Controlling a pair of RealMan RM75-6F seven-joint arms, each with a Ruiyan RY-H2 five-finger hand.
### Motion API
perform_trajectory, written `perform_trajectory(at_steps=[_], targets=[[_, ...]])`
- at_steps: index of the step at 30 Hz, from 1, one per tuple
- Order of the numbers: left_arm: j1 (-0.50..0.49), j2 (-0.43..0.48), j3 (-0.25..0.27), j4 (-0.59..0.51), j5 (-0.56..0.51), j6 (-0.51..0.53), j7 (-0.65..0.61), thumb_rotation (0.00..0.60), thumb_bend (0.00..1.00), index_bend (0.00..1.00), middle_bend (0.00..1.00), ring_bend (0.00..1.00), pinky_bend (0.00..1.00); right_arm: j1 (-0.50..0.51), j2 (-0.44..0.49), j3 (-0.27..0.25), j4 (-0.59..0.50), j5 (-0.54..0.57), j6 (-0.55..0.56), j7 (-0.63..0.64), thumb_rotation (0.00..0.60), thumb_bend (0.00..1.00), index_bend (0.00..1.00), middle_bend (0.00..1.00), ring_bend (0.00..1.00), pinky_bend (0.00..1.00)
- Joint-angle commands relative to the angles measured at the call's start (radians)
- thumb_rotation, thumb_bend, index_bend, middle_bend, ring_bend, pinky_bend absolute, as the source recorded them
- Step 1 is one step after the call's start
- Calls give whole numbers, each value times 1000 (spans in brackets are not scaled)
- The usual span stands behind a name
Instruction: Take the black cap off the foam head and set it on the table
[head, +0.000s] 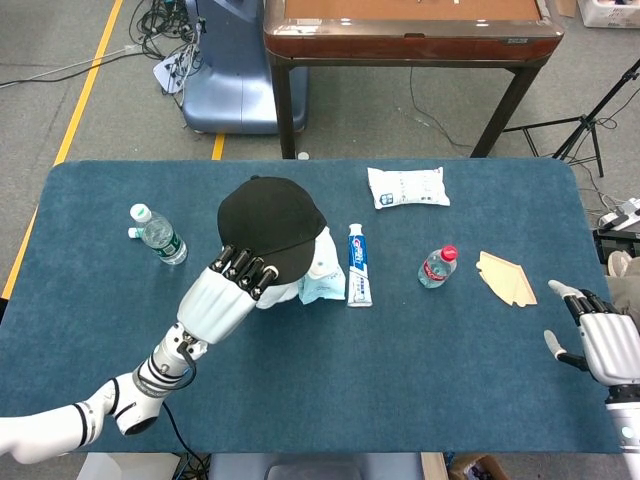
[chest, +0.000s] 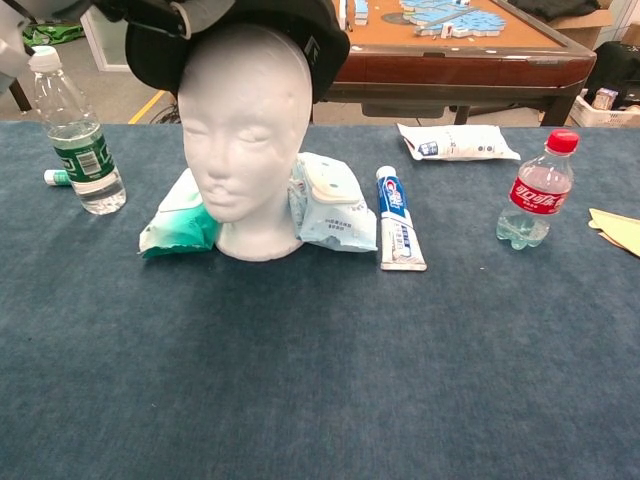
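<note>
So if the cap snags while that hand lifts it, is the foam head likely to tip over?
Probably. The foam head looks light, tall and narrow-based, so a snagging black cap gripped by the left hand could tilt it. The wipe packs beside it might brace it slightly.

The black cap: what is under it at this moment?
Under the black cap is the white foam head; the chest view shows its face and forehead uncovered. The left hand grips the brim. The head's top and back are covered by the cap.
</note>
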Motion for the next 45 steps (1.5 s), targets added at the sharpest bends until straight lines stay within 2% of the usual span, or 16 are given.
perform_trajectory(at_steps=[1, 13, 30, 45], targets=[[-5, -5, -3, 15, -12, -7, -3, 600, 505, 677, 751, 531, 609, -1, 1, 0, 1, 0, 1, 3, 600, 362, 171, 258, 209, 335], [-20, -20, -2, 55, -41, -17, -6, 600, 505, 676, 751, 531, 609, 0, 2, 0, 2, -1, 0, 7, 600, 362, 170, 258, 209, 335], [-21, -23, -29, 68, -103, -1, 20, 600, 505, 676, 751, 532, 609, -1, 4, 0, 3, -3, 2, 13, 600, 362, 170, 258, 209, 335], [61, 70, -26, 118, -136, 93, 16, 600, 505, 676, 752, 534, 609, 1, 0, -1, 1, -2, -1, 2, 600, 362, 170, 258, 209, 335]])
